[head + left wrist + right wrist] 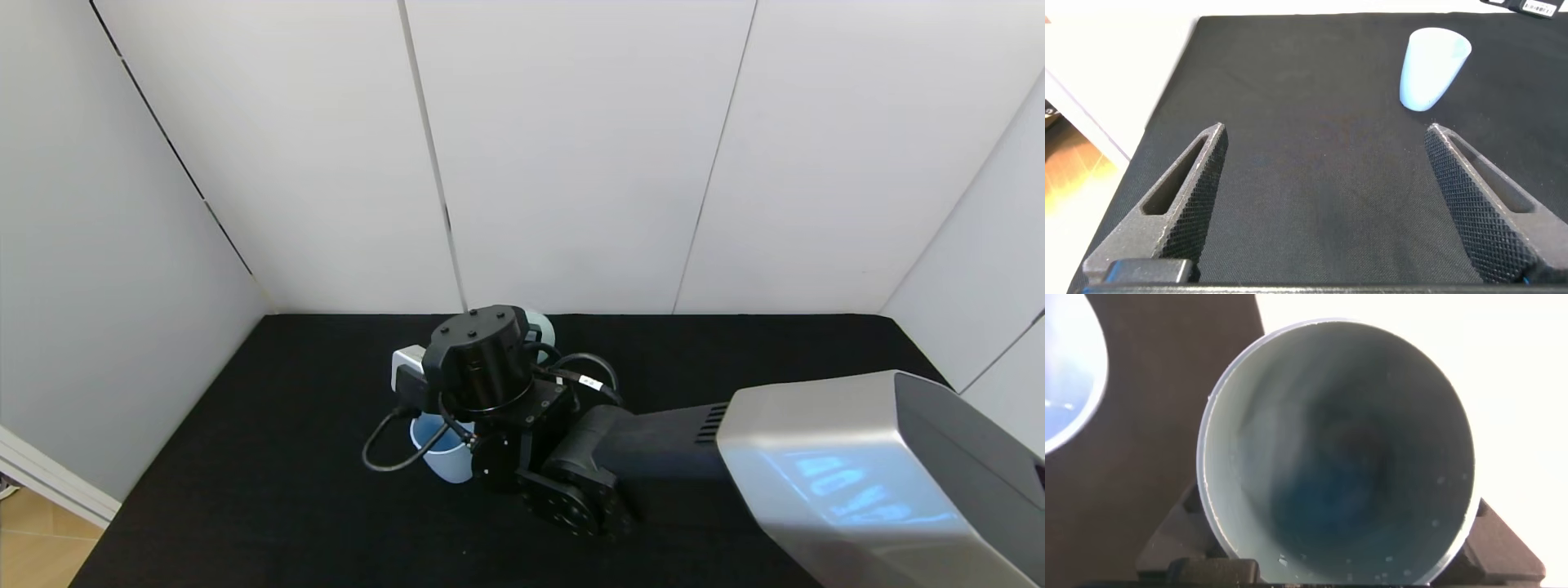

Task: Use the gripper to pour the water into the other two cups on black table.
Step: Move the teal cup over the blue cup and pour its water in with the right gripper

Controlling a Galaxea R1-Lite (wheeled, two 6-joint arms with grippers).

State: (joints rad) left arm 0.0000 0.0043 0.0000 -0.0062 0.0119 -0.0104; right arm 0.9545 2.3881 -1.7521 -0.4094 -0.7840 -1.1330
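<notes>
A teal-green tumbler (1339, 449) is clamped in the right gripper (482, 367); only the wrist view shows droplets inside it. The light blue cup (445, 457) stands just beneath that gripper on the black table (245, 490). The left gripper (1347, 212) is spread apart, the cup beyond it.

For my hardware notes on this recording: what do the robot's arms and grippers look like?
The right arm has a glossy silver-grey shell that narrows to a black vented link and black round joints. Its right gripper carries a black cylindrical cap, a white-and-black boxy block and looped black cables, one with a white tag. The left gripper has two black wedge-shaped fingers with knurled pads and slotted backs.
</notes>
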